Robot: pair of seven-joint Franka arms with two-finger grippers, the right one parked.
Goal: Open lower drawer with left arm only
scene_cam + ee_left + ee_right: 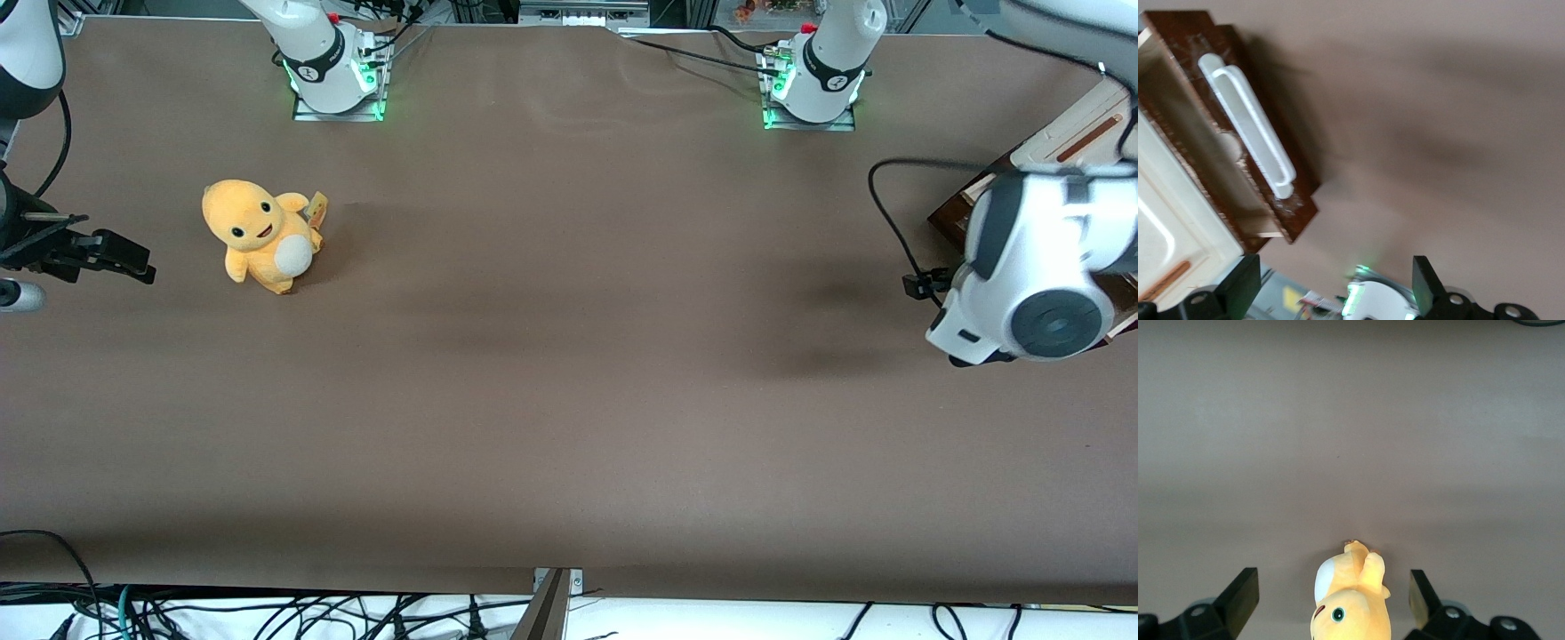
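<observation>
the left arm (1036,258) hangs above the lower drawer (1265,157), pincer (1335,290) spread wide, grasping nothing.

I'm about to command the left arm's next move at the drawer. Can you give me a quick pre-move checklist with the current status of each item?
1. Tool open: ok. Its fingers are wide apart with nothing between them.
2. Tool off the white bar handle: ok. The tool sits apart from it, in front of the drawer.
3. Drawer pulled out: ok. Its pale inside shows next to the cream top.
4. It is the lower drawer that is out: cannot tell.
5. Plush toy out of the way: ok. It lies toward the parked arm's end of the table.
6. Black cable on the left arm free of the cabinet: cannot tell.
</observation>
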